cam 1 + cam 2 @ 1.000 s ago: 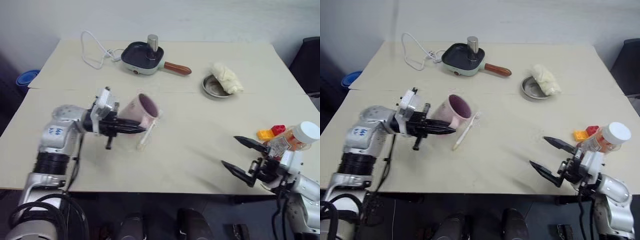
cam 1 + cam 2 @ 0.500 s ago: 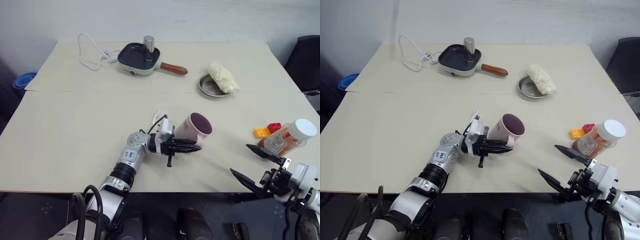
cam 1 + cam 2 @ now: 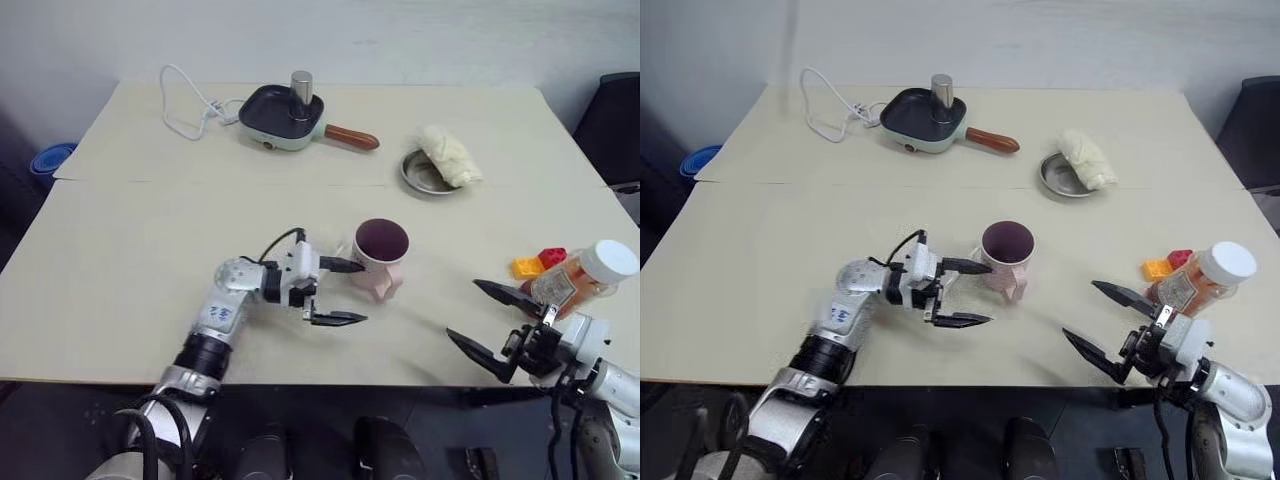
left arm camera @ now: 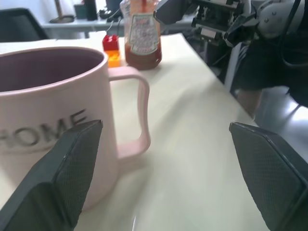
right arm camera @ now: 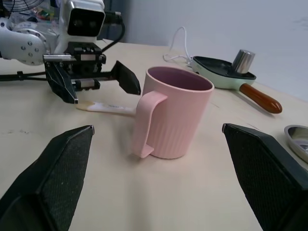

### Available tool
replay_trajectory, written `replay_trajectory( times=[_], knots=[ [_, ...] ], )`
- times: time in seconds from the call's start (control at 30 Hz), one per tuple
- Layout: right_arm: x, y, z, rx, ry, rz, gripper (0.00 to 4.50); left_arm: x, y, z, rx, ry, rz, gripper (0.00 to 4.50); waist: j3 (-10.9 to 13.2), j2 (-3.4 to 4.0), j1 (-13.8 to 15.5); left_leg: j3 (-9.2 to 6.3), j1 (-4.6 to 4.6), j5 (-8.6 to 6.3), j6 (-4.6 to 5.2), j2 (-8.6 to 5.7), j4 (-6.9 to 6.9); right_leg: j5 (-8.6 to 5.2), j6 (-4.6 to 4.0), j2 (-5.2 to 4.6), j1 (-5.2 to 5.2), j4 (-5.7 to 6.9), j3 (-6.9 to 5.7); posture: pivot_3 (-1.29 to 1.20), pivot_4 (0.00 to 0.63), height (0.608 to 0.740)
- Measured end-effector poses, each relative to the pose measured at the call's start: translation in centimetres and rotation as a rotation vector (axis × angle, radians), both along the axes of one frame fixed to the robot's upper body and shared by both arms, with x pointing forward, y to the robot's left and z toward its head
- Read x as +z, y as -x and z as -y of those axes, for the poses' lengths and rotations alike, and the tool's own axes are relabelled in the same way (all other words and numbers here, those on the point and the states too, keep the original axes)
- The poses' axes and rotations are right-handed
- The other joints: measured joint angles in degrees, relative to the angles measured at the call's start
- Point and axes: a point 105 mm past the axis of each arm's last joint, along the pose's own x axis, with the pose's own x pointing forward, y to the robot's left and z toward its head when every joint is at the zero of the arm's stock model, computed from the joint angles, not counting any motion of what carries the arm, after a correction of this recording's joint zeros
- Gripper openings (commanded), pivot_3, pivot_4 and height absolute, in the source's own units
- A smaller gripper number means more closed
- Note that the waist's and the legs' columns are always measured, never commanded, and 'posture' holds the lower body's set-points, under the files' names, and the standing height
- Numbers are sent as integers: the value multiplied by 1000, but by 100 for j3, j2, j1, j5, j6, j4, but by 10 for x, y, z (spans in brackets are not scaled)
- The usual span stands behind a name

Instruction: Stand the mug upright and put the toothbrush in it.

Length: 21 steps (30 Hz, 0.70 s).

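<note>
Nearest, at the table's front right: right gripper (image 3: 497, 323), black fingers spread wide, empty. Farther in, mid-table: left gripper (image 3: 345, 292), fingers parted, one beside the pale pink plastic "HOME" mug (image 3: 380, 258), standing upright, released. Left of the mug, flat on the table: slim white toothbrush (image 5: 109, 108). Farthest: mint-green electric pan (image 3: 288, 117).

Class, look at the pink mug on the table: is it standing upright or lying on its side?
Upright. The mug rests on its base with its dark opening facing up and its handle hanging vertically; the left gripper, jaws open, stands beside it.
</note>
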Motion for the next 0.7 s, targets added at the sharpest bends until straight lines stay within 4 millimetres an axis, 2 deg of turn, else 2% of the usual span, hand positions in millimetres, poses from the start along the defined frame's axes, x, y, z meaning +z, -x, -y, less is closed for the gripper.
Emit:
replay_trajectory(
  times=[0.17, 0.3, 0.33, 0.4, 0.47, 0.53, 0.57, 0.6, 0.7],
  knots=[
    [-2, -7, -5, 48, -3, -3, 4500, 7, 12, -53, 174, -12, -15, 4320, 0, 3, -31, -5, 0, 0, 0, 10, -2, 0, -1, -8, 1, 3, 0, 0, 150, 740],
    [-2, -10, -9, 98, 5, 20, 4500, 3, 36, -123, 416, -18, -95, 4416, 1, 4, -143, -8, 3, -3, -2, 18, -9, -3, -6, -11, 1, 0, -3, 0, 150, 740],
    [-3, -10, -9, 111, 10, 23, 4500, -5, 43, -148, 513, -52, -124, 4416, 1, 4, -146, -9, 5, -3, -4, 17, -11, -5, -9, -11, 1, 1, -4, 0, 150, 740],
    [-5, -10, -9, 129, 13, 22, 4500, -11, 51, -179, 648, -82, -153, 4416, 3, 5, -130, -9, 4, -4, -3, 16, -10, -5, -9, -14, 2, -9, -7, 0, 150, 740],
    [-4, -9, -12, 166, 17, 43, 4500, -16, 62, -220, 856, -97, -203, 4416, 3, 4, -120, -11, 5, -7, 2, 12, -10, -5, -9, -25, 3, -20, -9, 0, 150, 740],
    [-6, -6, -11, 193, 26, 43, 4500, -15, 75, -253, 1024, -110, -236, 4416, 4, 1, -101, -15, 4, -10, 4, 7, -11, -6, -11, -50, 4, -21, -18, 0, 150, 740],
    [-8, -5, -10, 202, 31, 40, 4500, -11, 80, -261, 1080, -115, -246, 4416, 5, 0, -84, -17, 3, -11, 7, 0, -10, -6, -11, -78, 4, -20, -22, 0, 150, 740],
    [-9, -5, -9, 206, 32, 36, 4500, -6, 81, -261, 1102, -111, -249, 4416, 4, 0, -66, -18, 4, -13, 11, -5, -10, -6, -11, -84, 7, -20, -25, 0, 150, 740],
    [-6, -5, -9, 219, 27, 52, 4500, 11, 67, -234, 1062, -97, -262, 4416, 4, 1, 22, -25, 7, -16, 15, -18, -9, -3, -6, -95, 13, -16, -18, 0, 150, 740]
  ],
)
